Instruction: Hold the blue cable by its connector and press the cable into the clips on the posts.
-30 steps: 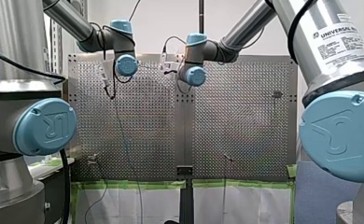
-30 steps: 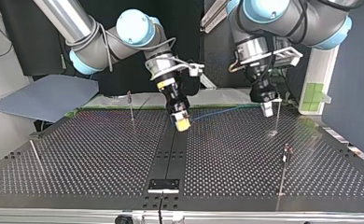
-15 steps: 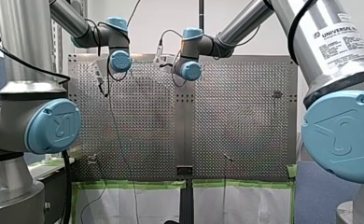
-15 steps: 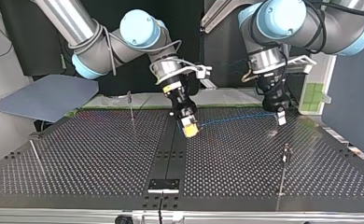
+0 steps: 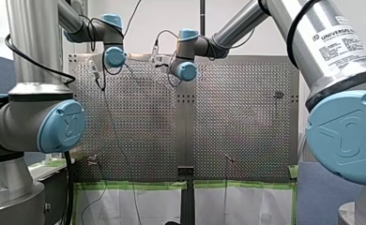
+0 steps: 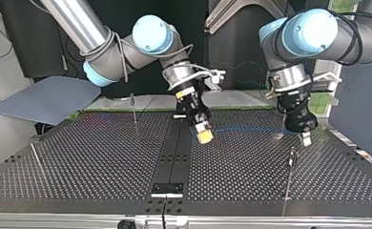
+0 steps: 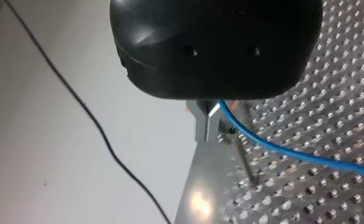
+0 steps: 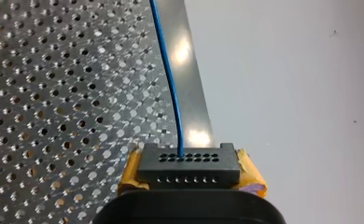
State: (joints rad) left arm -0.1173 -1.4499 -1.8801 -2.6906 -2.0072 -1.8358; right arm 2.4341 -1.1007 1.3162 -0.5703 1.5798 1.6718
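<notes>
Your right gripper (image 8: 189, 173) clamps a black blocky connector (image 8: 189, 163) in yellow pads (image 8: 129, 173), thin blue cable (image 8: 171, 84) leaving at 12 o'clock, your left gripper (image 7: 208, 123) pinching it.

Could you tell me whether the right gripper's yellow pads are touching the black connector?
Touching. The right wrist view shows the connector wedged between the yellow pads, each pressed against one end with no gap.

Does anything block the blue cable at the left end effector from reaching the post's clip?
Nothing visible does. In the left wrist view the blue cable leaves the left end effector and runs right beside the post; only bare perforated table lies around them.
</notes>
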